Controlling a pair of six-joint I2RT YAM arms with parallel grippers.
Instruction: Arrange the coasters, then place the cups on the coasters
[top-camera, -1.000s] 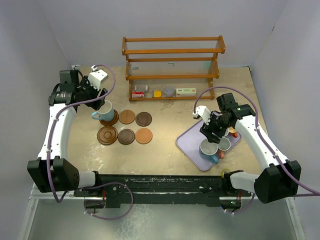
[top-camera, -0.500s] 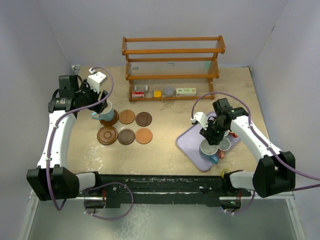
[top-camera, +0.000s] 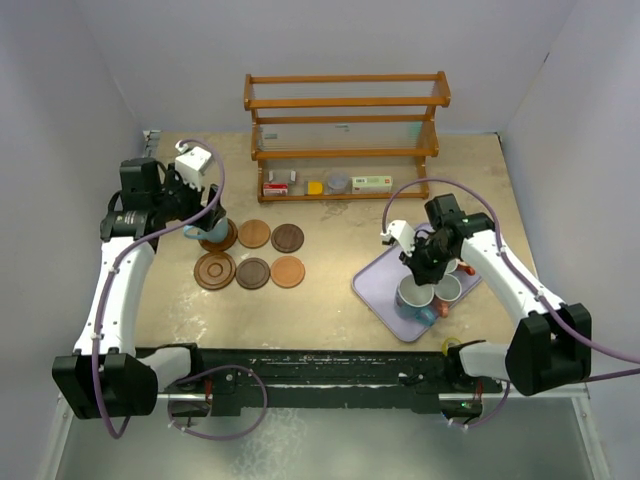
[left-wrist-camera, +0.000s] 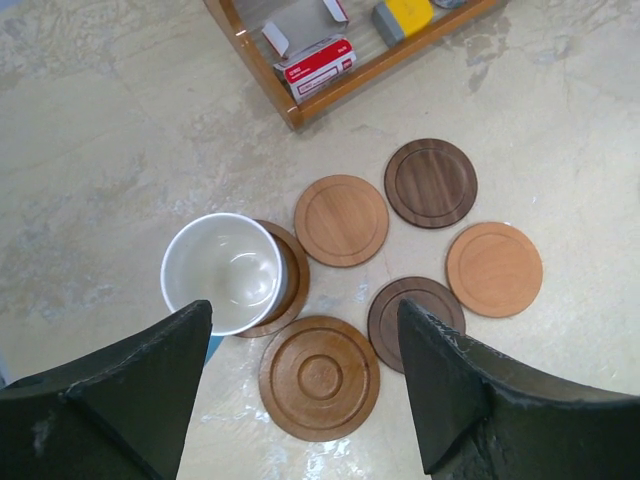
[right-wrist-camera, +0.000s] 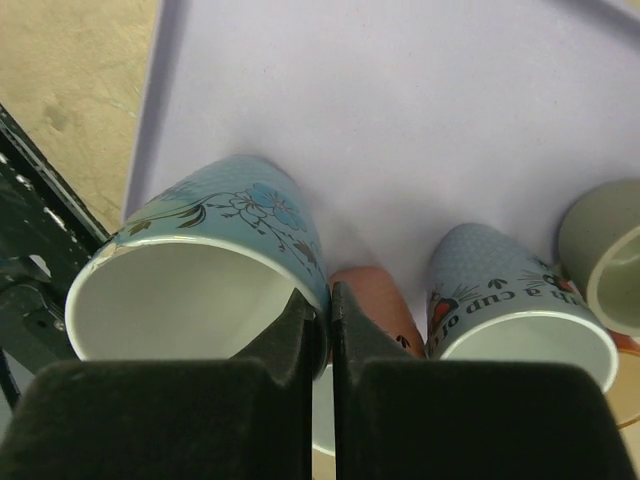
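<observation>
Hovered left gripper (left-wrist-camera: 302, 312), fingers released and wide, over a blue cup (left-wrist-camera: 222, 272) set upright on the back-left coaster (left-wrist-camera: 293, 282), beside five other coasters (left-wrist-camera: 341, 220). Clenched right gripper (right-wrist-camera: 325, 300) on the rim of a floral cup (right-wrist-camera: 200, 260), on the tray (right-wrist-camera: 400, 100) among other cups (right-wrist-camera: 520, 290).

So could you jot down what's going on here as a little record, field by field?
Left gripper: open, above pale-blue cup
Pale-blue cup: upright on a large coaster
Right gripper: shut on floral cup rim
Floral cup: on lavender tray, among other cups
Coasters: six, two rows of three; one occupied
</observation>
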